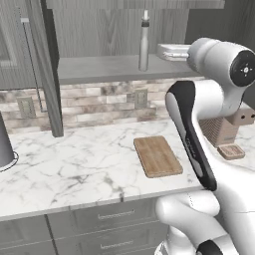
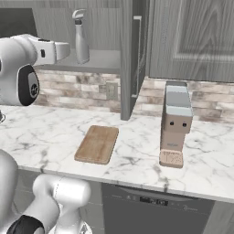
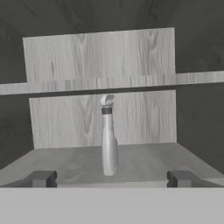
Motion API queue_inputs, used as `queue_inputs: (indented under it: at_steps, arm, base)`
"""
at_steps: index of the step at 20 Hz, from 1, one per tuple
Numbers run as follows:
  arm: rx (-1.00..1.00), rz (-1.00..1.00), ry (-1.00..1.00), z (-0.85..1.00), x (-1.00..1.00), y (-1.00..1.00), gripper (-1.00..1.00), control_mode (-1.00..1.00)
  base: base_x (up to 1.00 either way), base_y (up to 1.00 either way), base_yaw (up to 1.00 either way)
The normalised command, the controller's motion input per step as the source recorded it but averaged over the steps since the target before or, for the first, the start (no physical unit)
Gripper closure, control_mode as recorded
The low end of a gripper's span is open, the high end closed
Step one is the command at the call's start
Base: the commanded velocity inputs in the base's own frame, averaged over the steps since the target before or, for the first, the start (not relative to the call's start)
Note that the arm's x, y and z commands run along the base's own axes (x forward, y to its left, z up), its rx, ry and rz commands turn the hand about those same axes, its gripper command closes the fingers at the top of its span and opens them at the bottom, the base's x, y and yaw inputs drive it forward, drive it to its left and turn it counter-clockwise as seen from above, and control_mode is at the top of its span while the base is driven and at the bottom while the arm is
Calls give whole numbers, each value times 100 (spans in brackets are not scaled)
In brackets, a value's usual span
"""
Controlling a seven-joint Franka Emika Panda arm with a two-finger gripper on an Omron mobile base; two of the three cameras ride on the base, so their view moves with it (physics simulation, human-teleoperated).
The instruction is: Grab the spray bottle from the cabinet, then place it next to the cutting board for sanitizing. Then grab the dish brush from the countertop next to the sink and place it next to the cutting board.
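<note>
Spray bottle stands upright on the grey shelf of the open cabinet, set back from the shelf's near edge, with bare shelf around it and nothing touching it. In the hand view it sits centred between the two finger tips of the gripper, which are spread wide and hold nothing; the bottle is still well apart from them, farther in.

The bottle looks slim, rigid and probably light, with a smooth body that may slip and a narrow base that would tip from a sideways nudge. The best hold seems to be across the wider lower body, below the narrow neck, not on the trigger head.

Below, on the white marble table, the cutting board lies flat near the front edge. The cabinet door hangs open to the left of the shelf.
</note>
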Motion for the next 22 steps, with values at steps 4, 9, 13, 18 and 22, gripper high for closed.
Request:
queue_inputs:
  at_steps: [4, 9, 13, 18, 22]
  arm:
    - [0, 2, 0, 0, 36, 3, -100, -100]
    - [0, 4, 0, -1, 40, 0, -100, -100]
    - [0, 5, 0, -7, 44, 0, -100, -100]
    - [0, 5, -4, -15, 46, 0, -100, -100]
    - [0, 3, -6, -11, 43, 0, -100, -100]
  base:
    - [0, 0, 0]
    - [0, 0, 0]
    - [0, 0, 0]
    - [0, 0, 0]
    - [0, 0, 0]
